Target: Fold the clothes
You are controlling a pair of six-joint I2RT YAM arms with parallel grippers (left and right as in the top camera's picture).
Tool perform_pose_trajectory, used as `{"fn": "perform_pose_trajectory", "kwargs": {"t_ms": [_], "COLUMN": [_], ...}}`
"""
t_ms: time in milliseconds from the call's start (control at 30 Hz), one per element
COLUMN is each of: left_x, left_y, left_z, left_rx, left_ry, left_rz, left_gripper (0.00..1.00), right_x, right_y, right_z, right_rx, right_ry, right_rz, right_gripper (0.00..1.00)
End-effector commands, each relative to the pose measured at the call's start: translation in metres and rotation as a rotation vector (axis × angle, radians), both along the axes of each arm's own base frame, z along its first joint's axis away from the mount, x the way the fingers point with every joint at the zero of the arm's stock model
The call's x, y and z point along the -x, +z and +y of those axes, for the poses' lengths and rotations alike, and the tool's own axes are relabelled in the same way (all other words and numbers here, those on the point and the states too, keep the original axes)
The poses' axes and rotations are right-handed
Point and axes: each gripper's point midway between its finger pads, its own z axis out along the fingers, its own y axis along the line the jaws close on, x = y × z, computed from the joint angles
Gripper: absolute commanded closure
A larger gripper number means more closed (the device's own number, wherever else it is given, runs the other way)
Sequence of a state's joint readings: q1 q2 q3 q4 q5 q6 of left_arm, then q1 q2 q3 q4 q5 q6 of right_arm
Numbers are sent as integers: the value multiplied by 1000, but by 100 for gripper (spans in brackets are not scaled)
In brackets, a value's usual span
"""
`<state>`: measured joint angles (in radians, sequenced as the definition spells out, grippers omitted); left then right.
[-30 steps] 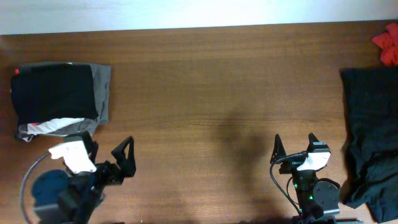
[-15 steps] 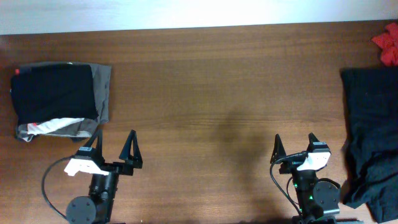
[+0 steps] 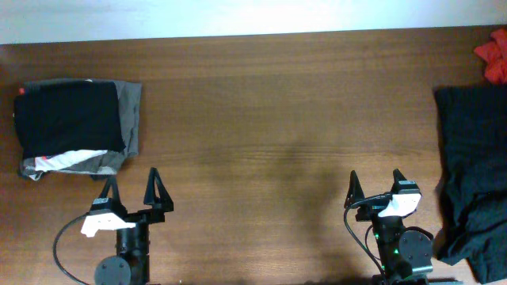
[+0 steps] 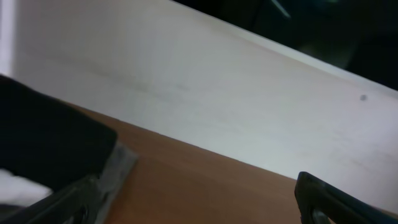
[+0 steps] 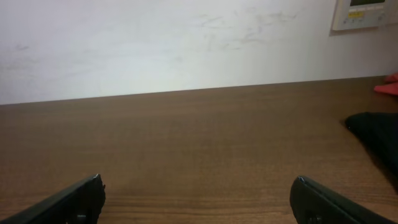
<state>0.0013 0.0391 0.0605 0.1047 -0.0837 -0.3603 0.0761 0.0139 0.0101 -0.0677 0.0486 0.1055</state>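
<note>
The clothes lie folded in a black rectangle on top of a small stack at the table's far left, with a red speck at the back left corner. In the left wrist view the clothes fill the left side. My left gripper stands open just in front of the stack, apart from it, and its fingers hold nothing. My right gripper is open near the front edge, right of centre, over bare wood.
Under the black fold lie a grey garment and a white one. A dark crumpled heap covers the table's right edge, with a red cloth behind it. A pale wall backs the table.
The left arm has swung from a tilted pose to straight ahead, its open gripper drifting left towards the stack. The right arm and the garments have stayed still.
</note>
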Motion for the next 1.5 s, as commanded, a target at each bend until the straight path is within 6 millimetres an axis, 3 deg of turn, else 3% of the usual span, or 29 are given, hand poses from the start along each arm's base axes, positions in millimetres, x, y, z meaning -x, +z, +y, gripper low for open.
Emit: {"fn": "perform_pose_trajectory", "kwargs": {"t_ms": [0, 300, 500, 667, 1467], "left_x": [1, -1, -3, -3, -3], "left_y": [-14, -30, -46, -63, -63], "left_z": [12, 11, -10, -15, -17], "left_rx": [-22, -223, -410, -438, -438], "left_ry": [76, 85, -30, -64, -79], "left_rz": [27, 100, 155, 222, 220], "left_gripper": [1, 1, 1, 1, 1], "right_x": [0, 0, 0, 0, 0], "right_y": [-2, -2, -2, -2, -2], "right_z": [-3, -3, -3, -3, -3], "right_rx": [-4, -4, -4, -4, -4], "right_ry": [-15, -15, -15, -15, -15], "right_rz": [2, 2, 2, 2, 2], "right_gripper": [1, 1, 1, 1, 1]}}
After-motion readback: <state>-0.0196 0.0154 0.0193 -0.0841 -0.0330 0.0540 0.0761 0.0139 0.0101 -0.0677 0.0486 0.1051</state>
